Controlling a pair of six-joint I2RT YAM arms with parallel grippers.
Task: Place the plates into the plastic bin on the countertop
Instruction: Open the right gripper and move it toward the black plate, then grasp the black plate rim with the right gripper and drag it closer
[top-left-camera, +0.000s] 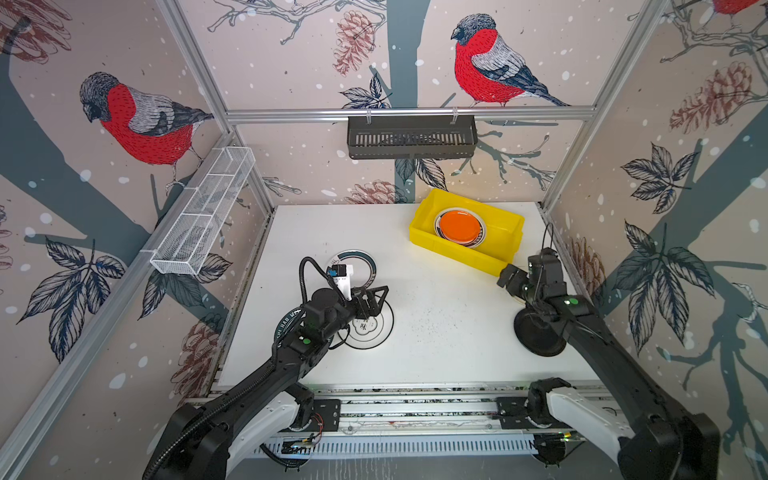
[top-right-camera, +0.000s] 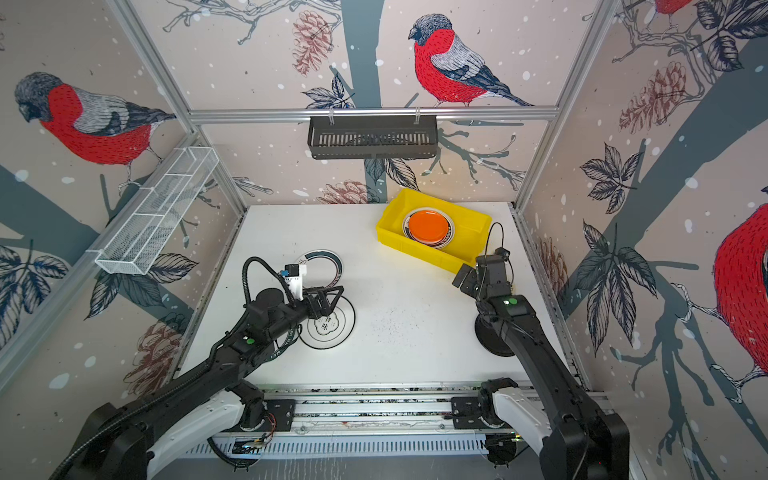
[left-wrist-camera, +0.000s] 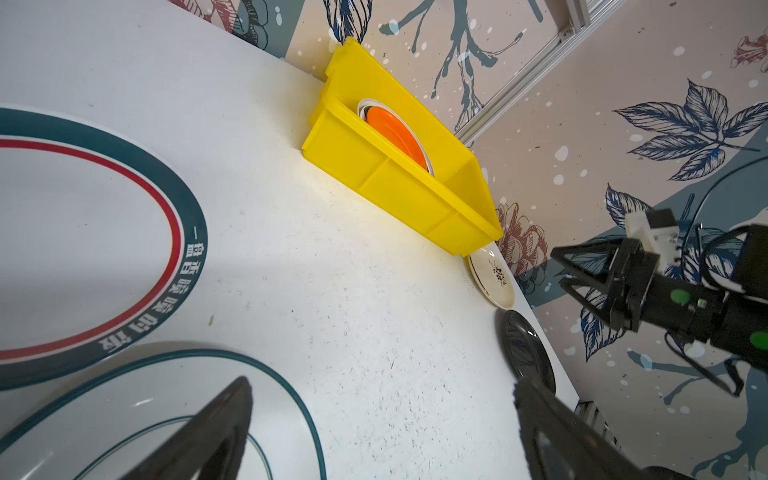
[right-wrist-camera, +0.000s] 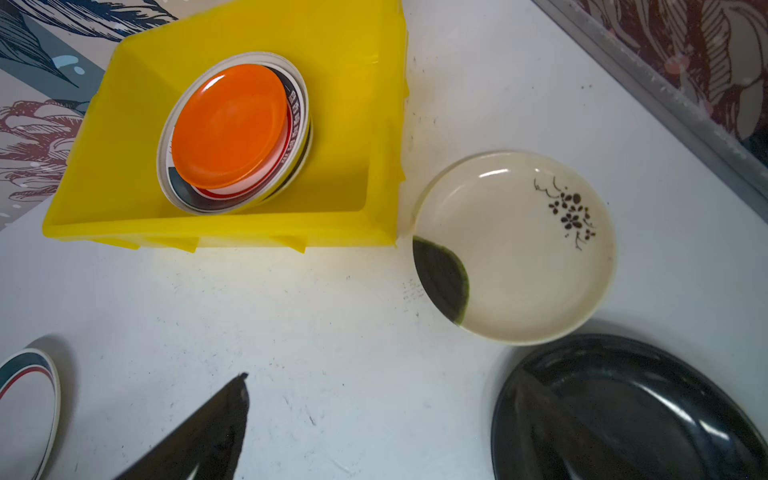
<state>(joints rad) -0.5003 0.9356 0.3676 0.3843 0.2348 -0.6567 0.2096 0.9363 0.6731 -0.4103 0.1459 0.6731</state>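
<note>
The yellow plastic bin stands at the back right of the white countertop, holding stacked plates with an orange plate on top. My left gripper hangs open above a white dark-ringed plate. Behind it lies a teal-rimmed lettered plate. My right gripper is open beside the bin's near corner. A cream plate and a dark plate lie under it.
A black slotted basket hangs on the back rail. A white wire mesh rack is fixed to the left wall. Another teal-rimmed plate peeks from under my left arm. Aluminium rails run along the front edge.
</note>
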